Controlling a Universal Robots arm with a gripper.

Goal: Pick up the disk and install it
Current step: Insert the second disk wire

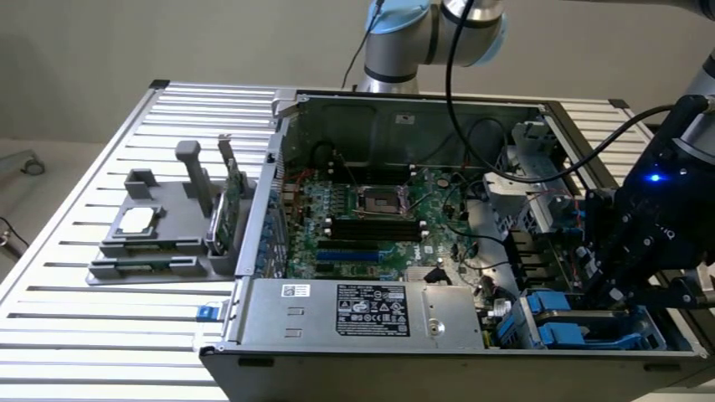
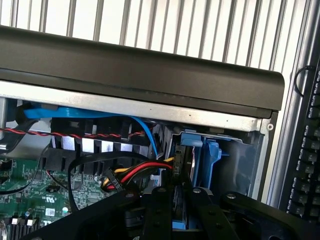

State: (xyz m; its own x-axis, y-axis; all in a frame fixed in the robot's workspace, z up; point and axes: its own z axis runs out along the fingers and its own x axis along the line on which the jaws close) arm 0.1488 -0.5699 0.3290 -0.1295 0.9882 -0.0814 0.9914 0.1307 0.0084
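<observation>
In the wrist view the disk [image 2: 182,170] stands on edge in the blue drive bay [image 2: 212,155] at a corner of the open computer case. I see its dark thin side with blue carrier plastic along it. My gripper [image 2: 180,210] reaches down into that bay, one black finger [image 2: 159,212] on each side of the disk, shut on it. In the exterior view the gripper [image 1: 612,293] hangs over the blue bays [image 1: 555,316] at the case's front corner on the exterior view's right, and its black body hides the disk.
The case holds a green motherboard [image 1: 369,218] and a grey power supply [image 1: 357,310]. Red, yellow and black cables [image 2: 135,172] and a blue cable [image 2: 145,132] run close to the bay. A grey tray [image 1: 146,230] with a chip and a green card [image 1: 229,213] stands outside the case.
</observation>
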